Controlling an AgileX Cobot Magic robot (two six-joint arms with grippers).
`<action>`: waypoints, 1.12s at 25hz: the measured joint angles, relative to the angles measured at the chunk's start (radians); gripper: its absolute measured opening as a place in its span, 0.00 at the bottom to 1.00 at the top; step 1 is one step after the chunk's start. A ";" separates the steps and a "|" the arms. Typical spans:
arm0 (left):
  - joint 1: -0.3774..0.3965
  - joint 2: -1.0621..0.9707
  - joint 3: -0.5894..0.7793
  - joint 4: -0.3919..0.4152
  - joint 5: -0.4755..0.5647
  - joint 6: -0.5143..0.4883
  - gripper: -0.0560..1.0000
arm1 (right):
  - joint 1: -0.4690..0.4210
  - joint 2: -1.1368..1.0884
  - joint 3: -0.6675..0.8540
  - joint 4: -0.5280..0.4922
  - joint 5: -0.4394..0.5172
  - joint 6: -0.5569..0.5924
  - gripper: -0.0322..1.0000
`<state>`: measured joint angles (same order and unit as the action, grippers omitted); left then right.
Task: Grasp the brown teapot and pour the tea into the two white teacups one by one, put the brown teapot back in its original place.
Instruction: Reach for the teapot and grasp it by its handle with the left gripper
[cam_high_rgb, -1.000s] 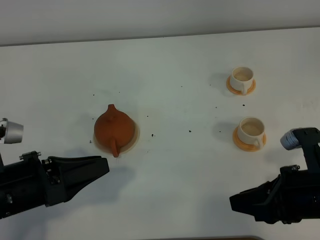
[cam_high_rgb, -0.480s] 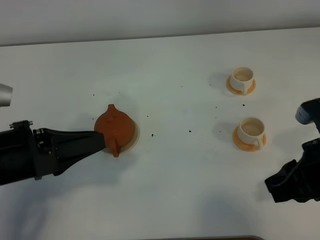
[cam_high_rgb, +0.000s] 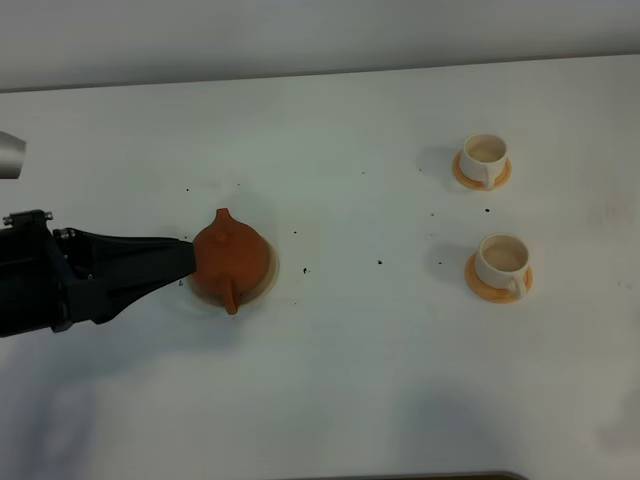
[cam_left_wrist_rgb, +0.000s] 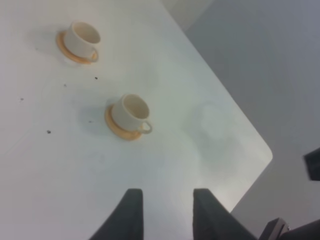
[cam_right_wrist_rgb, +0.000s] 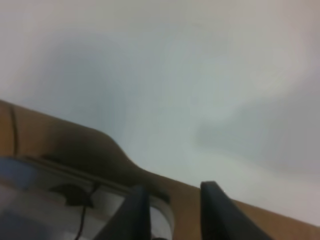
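The brown teapot (cam_high_rgb: 232, 257) sits on the pale beige coaster (cam_high_rgb: 269, 272) left of the table's middle, spout toward the back, handle toward the front. My left gripper (cam_high_rgb: 190, 262) reaches in from the left, its tip high above the table. In the left wrist view it (cam_left_wrist_rgb: 167, 200) is open and empty, and the teapot is hidden there. The two white teacups stand on orange saucers at the right, the far one (cam_high_rgb: 486, 153) (cam_left_wrist_rgb: 84, 35) and the near one (cam_high_rgb: 501, 258) (cam_left_wrist_rgb: 131, 110). No tea shows. My right gripper (cam_right_wrist_rgb: 172, 202) is open and empty, out of the exterior view.
Small dark specks dot the white table (cam_high_rgb: 360, 330) between teapot and cups. The right wrist view shows the table's brown edge (cam_right_wrist_rgb: 45, 135) and grey equipment below it. The table's rounded right corner (cam_left_wrist_rgb: 267, 152) shows in the left wrist view.
My left gripper has moved up a little. My right arm has pulled back out of the exterior view. Teapot and cups have not moved.
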<state>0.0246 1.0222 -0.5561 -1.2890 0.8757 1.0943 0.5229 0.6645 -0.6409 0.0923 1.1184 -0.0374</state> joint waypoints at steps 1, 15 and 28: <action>0.000 0.000 0.000 0.001 -0.002 0.000 0.29 | 0.000 -0.042 0.005 -0.006 0.001 0.009 0.26; 0.000 0.000 0.000 0.004 -0.005 -0.006 0.29 | 0.000 -0.418 0.145 -0.028 -0.029 -0.117 0.26; 0.000 0.000 0.000 0.014 0.002 -0.006 0.29 | -0.003 -0.421 0.150 -0.008 -0.043 -0.140 0.26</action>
<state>0.0246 1.0222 -0.5561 -1.2755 0.8778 1.0878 0.5202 0.2435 -0.4908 0.0840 1.0753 -0.1774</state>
